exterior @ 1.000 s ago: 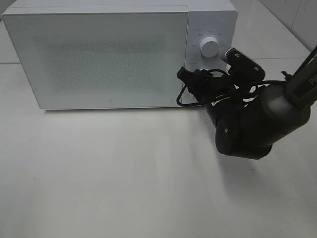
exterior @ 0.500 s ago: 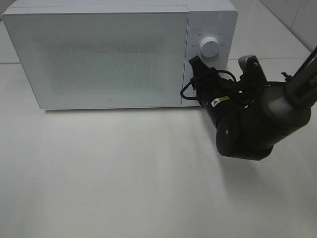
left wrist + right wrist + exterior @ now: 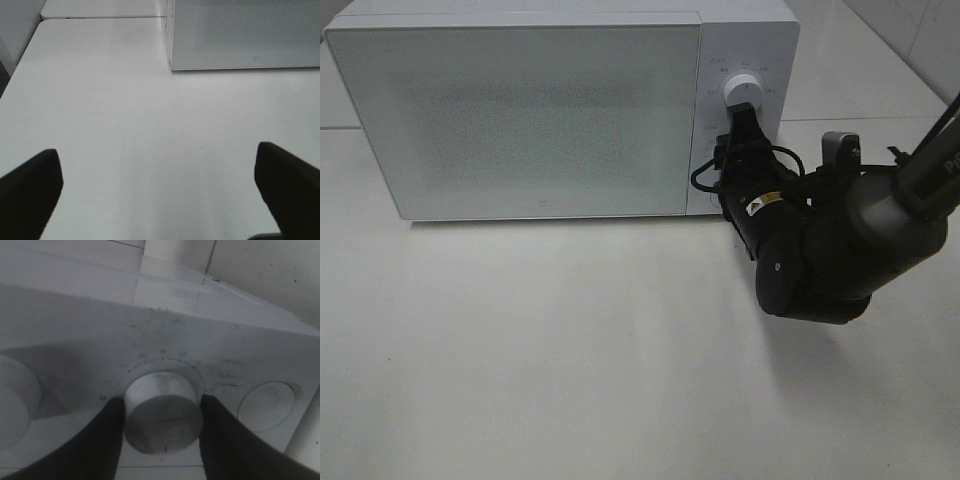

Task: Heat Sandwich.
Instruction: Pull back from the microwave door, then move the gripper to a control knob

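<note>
Since the sandwich shows in none of the views, it most likely sits out of sight behind the frosted door (image 3: pixel 520 110) of the white microwave (image 3: pixel 745 20), which is shut flush with the front; nothing of bread or plate can be made out through the panel. With the door closed, the step in hand looks like setting the heat or the time, and that explains the right end effector (image 3: pixel 161 401): its two dark fingers (image 3: pixel 107 440) press against opposite sides of a round dial (image 3: pixel 162 415) on the control panel, pinching it so a roll of the wrist can turn it. A second dial (image 3: pixel 12 400) lies just beside it on one side and a flat round button (image 3: pixel 265 405) on the other, so the grip has to be centred on the right control. From above, the arm hides the pinched dial. The left end effector (image 3: pixel 160 192) hangs with its fingers spread wide over the bare surface (image 3: pixel 570 350), holding nothing, well clear of the microwave, presumably parked so it does not get in the way.
</note>
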You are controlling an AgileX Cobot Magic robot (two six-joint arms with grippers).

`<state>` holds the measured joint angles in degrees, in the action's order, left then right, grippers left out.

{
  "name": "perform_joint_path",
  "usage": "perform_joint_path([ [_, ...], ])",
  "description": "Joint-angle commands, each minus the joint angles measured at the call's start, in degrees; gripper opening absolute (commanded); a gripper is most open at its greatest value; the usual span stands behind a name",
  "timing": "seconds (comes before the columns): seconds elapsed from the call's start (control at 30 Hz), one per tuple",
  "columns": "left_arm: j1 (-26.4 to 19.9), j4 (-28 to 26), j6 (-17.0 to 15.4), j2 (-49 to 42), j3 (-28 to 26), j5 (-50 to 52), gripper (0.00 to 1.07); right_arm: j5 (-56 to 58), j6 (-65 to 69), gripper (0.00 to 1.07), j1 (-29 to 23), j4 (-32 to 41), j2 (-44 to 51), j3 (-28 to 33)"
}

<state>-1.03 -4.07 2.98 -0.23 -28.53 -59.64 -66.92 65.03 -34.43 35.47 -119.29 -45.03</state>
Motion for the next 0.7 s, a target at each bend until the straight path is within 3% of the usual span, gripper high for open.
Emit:
perform_joint_path([
  [0.03,0.3,0.2,-0.3,-1.3,0.2,0.2,1.00,-10.8,8.0,0.11,0.3,-0.7,0.6,-1.4],
  [0.4,0.3,0.2,-0.3,-1.3,0.2,0.2,1.00,-10.8,18.4,0.14,0.3,2.4,0.6,-1.4],
  [0.7,0.3,0.2,-0.3,-1.3,0.2,0.2,1.00,-10.8,16.3,0.15,0.3,2.3,0.6,-1.4],
])
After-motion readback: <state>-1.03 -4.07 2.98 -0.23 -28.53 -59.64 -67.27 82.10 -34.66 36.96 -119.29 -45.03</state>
